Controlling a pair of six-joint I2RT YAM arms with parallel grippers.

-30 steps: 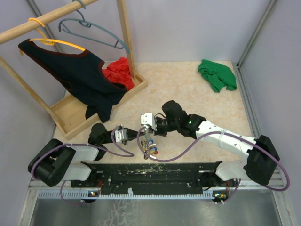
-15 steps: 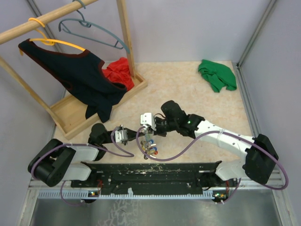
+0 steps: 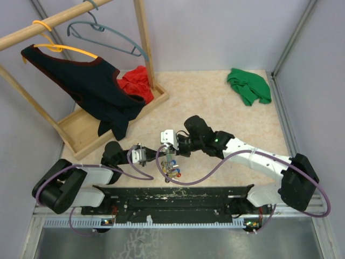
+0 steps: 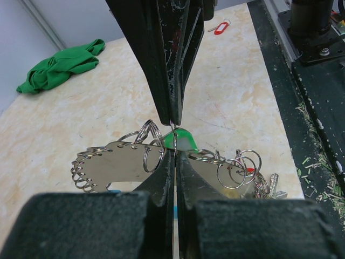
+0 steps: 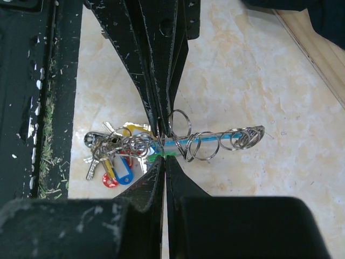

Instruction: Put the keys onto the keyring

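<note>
The keyring [image 5: 180,142] is stretched long and thin, crosswise between the two pincers, well above the table [image 4: 81,118] over its front middle. Its bunch of tags [image 5: 116,167] is at the end nearer the arms. The left pincer [image 4: 175,162] is pinched tight on the keyring. The right pincer [image 5: 163,162] is pinched tight on the green key [image 4: 179,140]. The red key [image 4: 220,26] lies well apart. The wooden tray [image 3: 81,127] holds a red cloth [image 3: 136,82].
</note>
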